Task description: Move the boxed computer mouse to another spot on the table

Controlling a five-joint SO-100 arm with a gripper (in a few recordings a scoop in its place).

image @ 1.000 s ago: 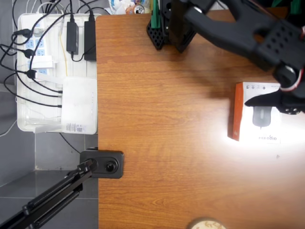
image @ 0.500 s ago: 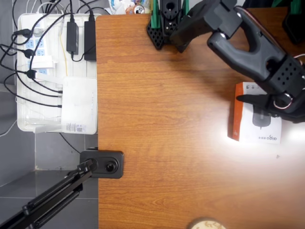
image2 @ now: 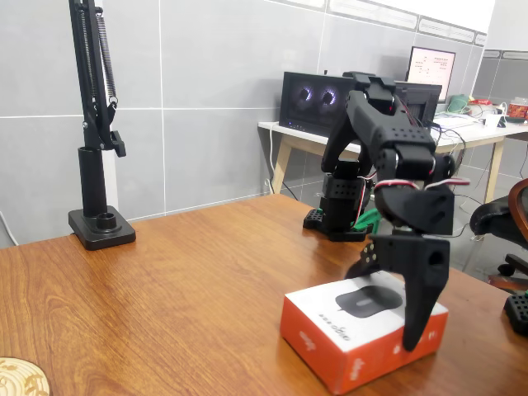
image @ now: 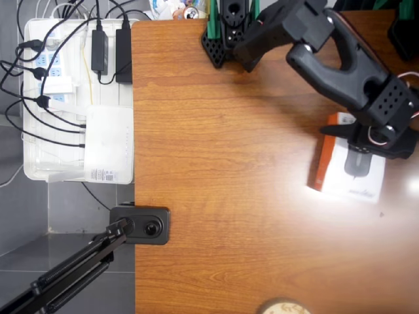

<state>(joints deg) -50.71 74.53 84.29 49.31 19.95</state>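
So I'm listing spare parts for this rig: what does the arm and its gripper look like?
The arm is matte black plastic throughout, built of blocky segments with grids of small holes on the housings. Thin red and white wires loop out near the wrist. The gripper has two black fingers: one long, flat and tapering, with a round hole, the other shorter and pointed. The black base has green parts beside it.
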